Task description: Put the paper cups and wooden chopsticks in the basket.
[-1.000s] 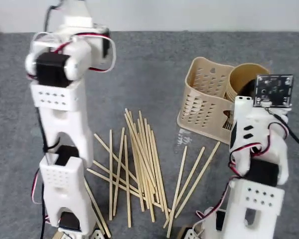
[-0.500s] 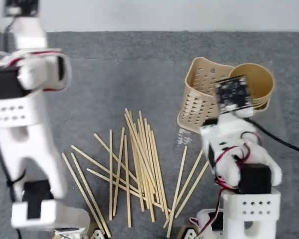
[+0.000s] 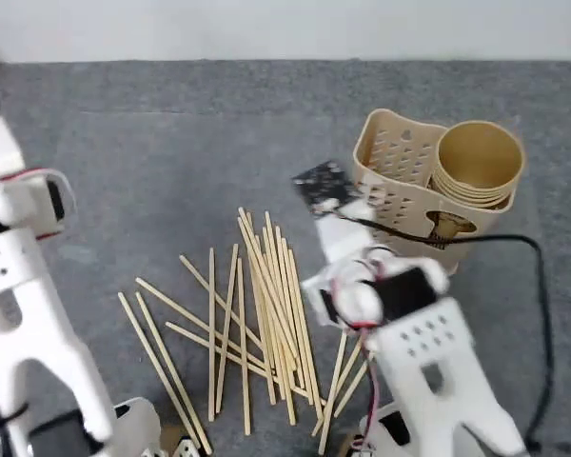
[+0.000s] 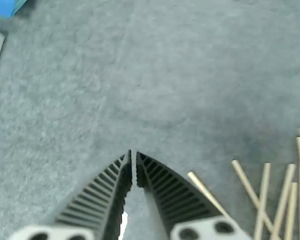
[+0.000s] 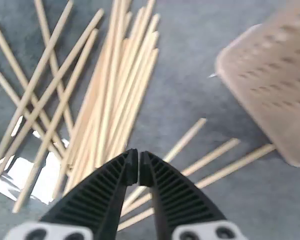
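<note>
A grey mat (image 3: 171,143) covers the table, seen from above. A tan basket (image 3: 392,181) with perforated walls stands upright on the far right of it. A nested stack of brown paper cups (image 3: 478,162) stands inside the basket, at its right end. The wooden chopsticks (image 3: 266,295) all lie flat on the mat in the middle, outside the basket: a tight bundle runs down the centre, looser ones cross each other to its left, and a few lie apart to its right. The white right arm (image 3: 409,333) leans over the right edge of the pile, just in front of the basket. The white left arm (image 3: 19,286) stands at the left edge, apart from the pile. From the right wrist, the right gripper (image 5: 138,155) has its black ribbed jaws drawn narrow, almost meeting, with nothing between them; it points at the bundle's edge, with a basket corner nearby. From the left wrist, the left gripper (image 4: 133,155) is likewise narrowed to a slit and empty, over bare mat, with a few chopstick ends off to one side.
</note>
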`<state>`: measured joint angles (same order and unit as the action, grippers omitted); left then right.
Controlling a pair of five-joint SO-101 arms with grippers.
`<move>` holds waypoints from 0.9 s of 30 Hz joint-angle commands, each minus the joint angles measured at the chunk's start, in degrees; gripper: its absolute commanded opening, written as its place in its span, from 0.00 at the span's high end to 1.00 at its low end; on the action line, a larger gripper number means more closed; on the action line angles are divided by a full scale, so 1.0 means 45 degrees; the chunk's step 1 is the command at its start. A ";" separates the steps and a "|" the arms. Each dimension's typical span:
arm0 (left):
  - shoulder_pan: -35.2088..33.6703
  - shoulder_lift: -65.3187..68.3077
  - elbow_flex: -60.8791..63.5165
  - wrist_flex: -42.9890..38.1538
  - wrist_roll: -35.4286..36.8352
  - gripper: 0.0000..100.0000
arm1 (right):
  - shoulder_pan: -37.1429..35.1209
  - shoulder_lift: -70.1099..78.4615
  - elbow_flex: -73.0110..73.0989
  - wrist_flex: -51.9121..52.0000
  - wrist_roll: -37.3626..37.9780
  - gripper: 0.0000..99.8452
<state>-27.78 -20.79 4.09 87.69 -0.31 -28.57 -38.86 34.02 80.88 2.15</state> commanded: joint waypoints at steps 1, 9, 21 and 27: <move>-0.0449 -0.1602 0.2002 -0.1289 -0.0567 0.98 | -0.0772 0.1201 -0.0762 -0.0752 -0.0801 0.84; -0.0567 -0.3126 0.6339 -0.3595 -0.0664 0.98 | -0.2315 0.3643 -0.0762 -0.3136 -0.0938 0.84; -0.0567 -0.3946 0.8801 -0.4943 -0.0664 0.98 | -0.2960 0.8078 -0.3712 -0.3722 -0.0938 0.85; -0.0567 -0.4278 0.9172 -0.4943 -0.0664 0.98 | -0.2862 1.0383 -0.4923 -0.3819 -0.0860 0.85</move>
<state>-29.98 -37.67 45.32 66.59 -2.86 -41.41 5.54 16.44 64.70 -1.54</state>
